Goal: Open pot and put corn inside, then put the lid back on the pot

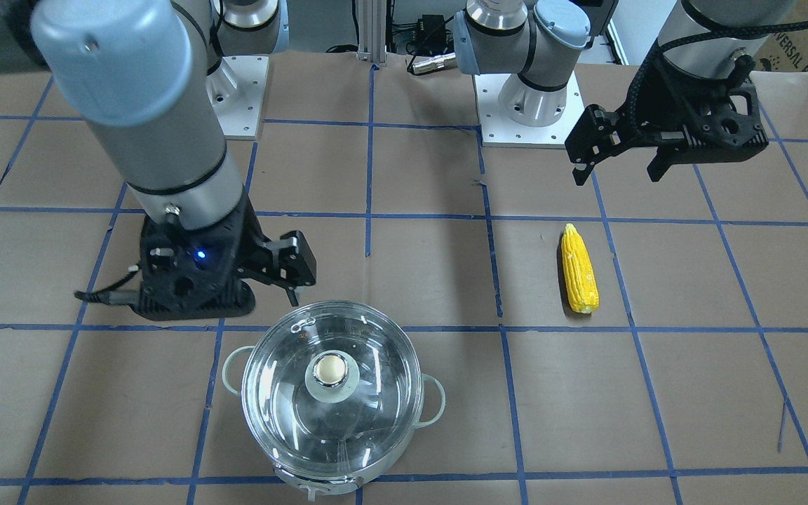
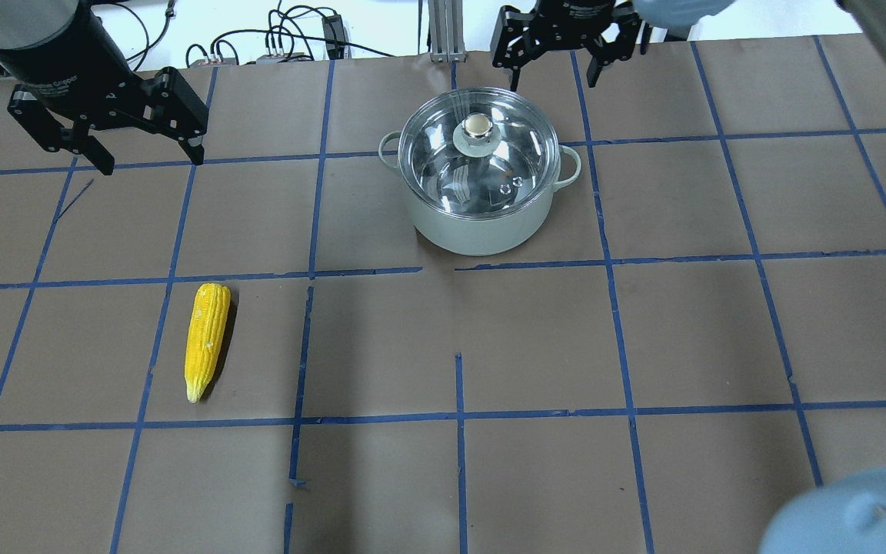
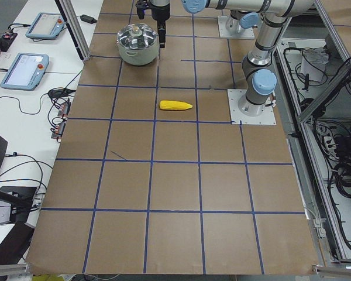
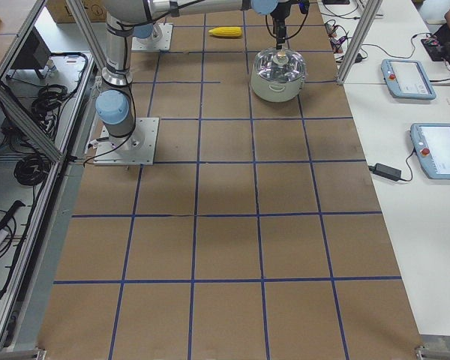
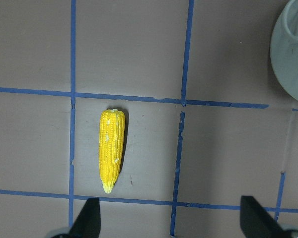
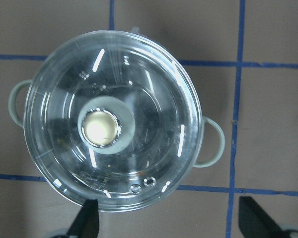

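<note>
Lying flat in the lower left of the overhead view, the corn [image 2: 207, 341] is resting on the brown taped table [image 2: 535, 346]. Its pointed end is aiming toward the bottom edge of the frame. Nothing is touching it.

Farther back, in the upper centre, the pot [image 2: 481, 227] is standing upright, well apart from the corn. Its pale green handles are sticking out to frame left and right. The lid [image 2: 443, 165] is sitting squarely on the rim, closing the pot, with the knob [image 2: 477, 125] showing on top.

In the upper left, the left gripper [image 2: 152, 163] is hanging above the table, beyond the corn and apart from it. Its jaws are gaping wide and gripping nothing. The left wrist view is looking down on the corn between the two spread fingertips [image 5: 89, 220].

At the top edge, just beyond the pot, the right gripper [image 2: 553, 81] is hovering with its jaws also spread wide and empty. The right wrist view is showing the lid almost filling the frame, the knob sitting left of centre.
</note>
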Robot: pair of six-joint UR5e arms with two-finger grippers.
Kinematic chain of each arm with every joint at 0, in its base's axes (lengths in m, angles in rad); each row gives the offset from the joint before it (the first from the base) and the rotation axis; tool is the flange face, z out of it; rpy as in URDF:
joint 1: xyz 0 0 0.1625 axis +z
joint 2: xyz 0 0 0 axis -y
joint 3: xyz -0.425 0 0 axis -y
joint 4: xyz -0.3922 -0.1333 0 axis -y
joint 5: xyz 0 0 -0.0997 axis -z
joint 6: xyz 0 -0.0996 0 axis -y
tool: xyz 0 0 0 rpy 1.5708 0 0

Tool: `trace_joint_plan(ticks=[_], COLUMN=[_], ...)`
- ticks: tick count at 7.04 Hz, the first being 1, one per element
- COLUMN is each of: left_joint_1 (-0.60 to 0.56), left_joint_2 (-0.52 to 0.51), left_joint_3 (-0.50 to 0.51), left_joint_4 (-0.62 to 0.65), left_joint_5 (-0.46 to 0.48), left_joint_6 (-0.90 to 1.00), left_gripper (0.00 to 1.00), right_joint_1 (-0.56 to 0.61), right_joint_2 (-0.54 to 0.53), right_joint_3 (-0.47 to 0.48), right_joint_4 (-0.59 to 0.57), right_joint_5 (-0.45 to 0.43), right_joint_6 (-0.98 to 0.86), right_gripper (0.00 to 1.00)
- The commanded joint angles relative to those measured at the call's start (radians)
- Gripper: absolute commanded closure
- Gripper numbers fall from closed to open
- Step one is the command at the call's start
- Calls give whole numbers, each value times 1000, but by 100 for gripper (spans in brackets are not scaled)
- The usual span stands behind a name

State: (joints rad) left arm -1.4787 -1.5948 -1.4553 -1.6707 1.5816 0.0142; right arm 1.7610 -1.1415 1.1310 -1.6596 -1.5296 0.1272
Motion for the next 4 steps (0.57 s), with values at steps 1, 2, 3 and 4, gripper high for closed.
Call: trace_joint_plan(ticks=[1,2,3,4], left_joint_1=[0,0,0,0], left_joint_2=[-2,-4,-5,-5], left_joint_3=[-4,-2,-4,-4], left_joint_4=[2,2,3,3], left_joint_5=[0,0,0,0], left_joint_6=[1,0,1,1], left_gripper=[0,0,0,0], right_joint_1=[61,77,81,81], right_joint_2=[184,228,238,238], right_joint_3=[-169,-200,-188,-182], right_joint_4=[0,-2,3,14], right_joint_5=[-1,-3,-4,-14], right_joint_6=[8,6,-1,-4], right_gripper=[3,3,6,7])
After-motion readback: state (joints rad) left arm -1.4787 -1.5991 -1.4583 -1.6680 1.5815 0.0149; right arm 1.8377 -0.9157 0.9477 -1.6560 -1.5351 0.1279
